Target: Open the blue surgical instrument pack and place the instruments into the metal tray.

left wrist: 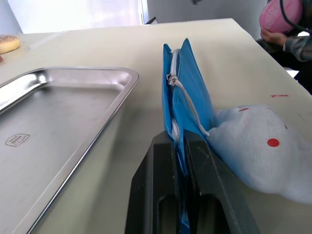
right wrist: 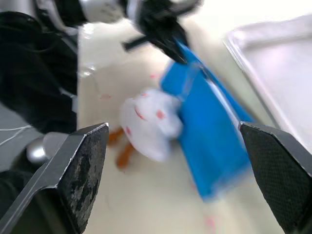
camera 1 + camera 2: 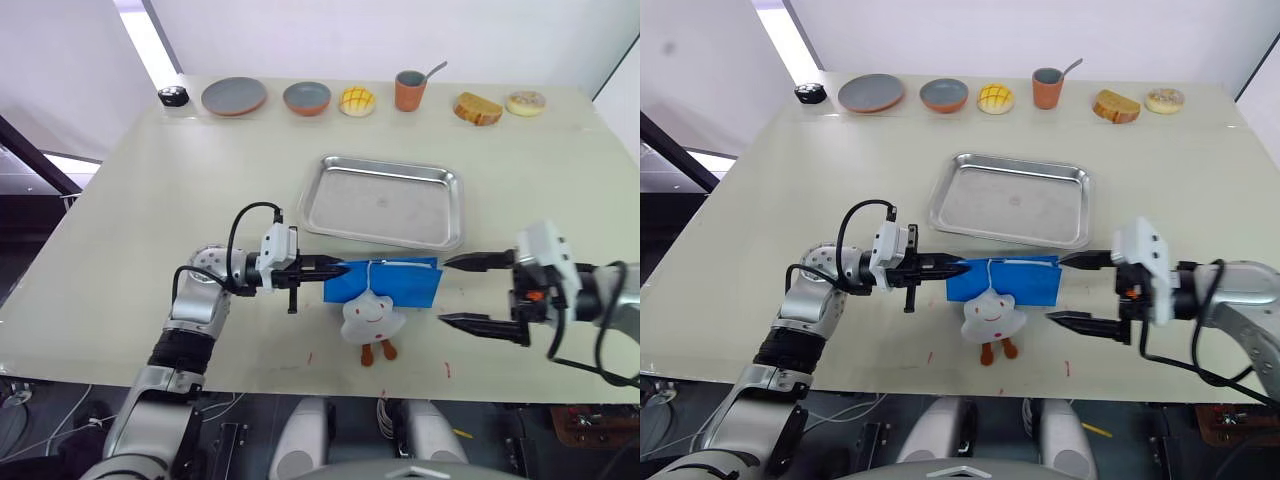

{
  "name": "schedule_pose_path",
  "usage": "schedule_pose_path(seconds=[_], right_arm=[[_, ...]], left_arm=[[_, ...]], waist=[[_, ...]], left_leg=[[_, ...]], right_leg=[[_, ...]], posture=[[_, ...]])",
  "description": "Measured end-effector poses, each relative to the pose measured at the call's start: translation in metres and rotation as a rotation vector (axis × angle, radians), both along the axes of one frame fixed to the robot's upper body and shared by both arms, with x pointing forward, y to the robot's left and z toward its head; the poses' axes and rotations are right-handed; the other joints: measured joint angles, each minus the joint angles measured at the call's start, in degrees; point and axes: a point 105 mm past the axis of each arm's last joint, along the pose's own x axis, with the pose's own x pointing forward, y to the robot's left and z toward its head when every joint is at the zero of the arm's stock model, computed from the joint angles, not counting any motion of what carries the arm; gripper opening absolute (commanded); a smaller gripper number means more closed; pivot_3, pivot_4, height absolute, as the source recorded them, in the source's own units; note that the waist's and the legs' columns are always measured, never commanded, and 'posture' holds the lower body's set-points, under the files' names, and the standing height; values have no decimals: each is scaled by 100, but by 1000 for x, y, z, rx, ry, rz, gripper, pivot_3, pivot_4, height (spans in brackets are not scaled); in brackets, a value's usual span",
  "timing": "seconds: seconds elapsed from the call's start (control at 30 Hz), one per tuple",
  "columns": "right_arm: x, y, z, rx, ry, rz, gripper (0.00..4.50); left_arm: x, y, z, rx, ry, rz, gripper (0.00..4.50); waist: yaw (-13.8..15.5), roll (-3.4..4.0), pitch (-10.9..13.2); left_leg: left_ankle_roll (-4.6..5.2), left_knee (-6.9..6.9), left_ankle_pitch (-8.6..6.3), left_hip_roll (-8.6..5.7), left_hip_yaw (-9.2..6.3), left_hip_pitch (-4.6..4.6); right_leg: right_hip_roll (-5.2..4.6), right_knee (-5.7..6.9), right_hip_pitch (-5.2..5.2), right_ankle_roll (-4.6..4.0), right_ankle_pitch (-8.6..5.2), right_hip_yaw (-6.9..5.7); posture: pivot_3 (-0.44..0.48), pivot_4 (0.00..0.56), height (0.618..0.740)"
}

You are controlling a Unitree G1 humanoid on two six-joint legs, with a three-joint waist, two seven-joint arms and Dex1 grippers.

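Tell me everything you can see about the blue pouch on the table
The blue surgical instrument pack is a flat, bright-blue rectangular pouch, apparently fabric, held upright and closed just in front of the metal tray. A white cord runs from its zip pull to the white toy resting against its near edge. The left gripper is shut on the pouch's left end. The right gripper is moving, open, near its right end.

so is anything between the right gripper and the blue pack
Nothing visible. The right gripper is open, level with the right edge of the blue surgical instrument pack, with bare table between. The white toy sits at the pack's near edge, off that line. The left gripper pinches the pack's left edge.
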Motion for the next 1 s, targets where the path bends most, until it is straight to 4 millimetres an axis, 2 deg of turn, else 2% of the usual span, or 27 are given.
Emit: schedule_pose_path(seconds=[0.07,0.17,0.33,0.5,0.57,0.67,0.7,0.77,0.8,0.87,1.0], right_arm=[[-3,-24,3,-5,10,-67,4457],[-11,-45,10,-4,3,-110,4457],[-19,-64,16,-17,2,-136,4457],[-21,-70,21,-21,-3,-138,4457],[-17,-66,24,-15,-22,-133,4457],[-9,-49,17,12,-23,-97,4457],[-1,-29,7,66,-19,-65,4457],[3,-19,0,80,-14,-41,4457],[9,-3,-6,108,-30,-6,4457],[13,11,-18,120,-12,34,4457],[24,21,-25,124,-19,52,4457]], left_arm=[[0,1,0,0,-6,3,0],[-1,4,0,0,-12,9,0],[-5,5,1,5,-21,0,0],[-8,5,2,20,-28,-12,0],[-8,6,2,24,-29,-14,0],[-10,5,2,34,-33,-25,0],[-12,4,3,37,-38,-34,0],[-13,3,2,40,-37,-40,0],[-13,4,3,40,-37,-37,0],[-14,2,2,40,-32,-39,0],[-13,2,3,40,-30,-38,0]], waist=[[-9,0,0],[-23,0,1],[-50,-1,1],[-56,-1,1],[-58,-1,1],[-62,-2,2],[-61,-3,3],[-54,-1,4],[-59,-8,5],[-44,-4,9],[-49,-5,9]], left_leg=[[0,-1,0,0,3,8],[0,-1,0,1,3,11],[0,-1,0,4,2,21],[0,-1,0,4,3,22],[0,-1,0,6,3,22],[0,-2,0,7,2,22],[-1,-1,0,8,1,20],[0,-1,0,6,1,18],[-1,1,0,7,0,19],[-1,2,0,5,-2,18],[0,2,0,4,-2,16]], right_leg=[[3,2,2,0,0,4],[11,5,3,-1,0,5],[12,3,14,0,0,6],[13,4,14,0,0,7],[13,4,14,0,0,7],[13,4,14,0,0,6],[12,3,14,0,0,6],[8,0,14,0,0,6],[11,0,14,0,0,5],[8,0,14,1,-1,3],[5,0,13,1,-1,3]], posture=[[0,150,740],[0,150,740],[0,150,740],[0,150,740],[0,150,740],[0,150,740],[0,150,740],[0,150,740],[0,150,740],[0,150,740],[0,150,740]])
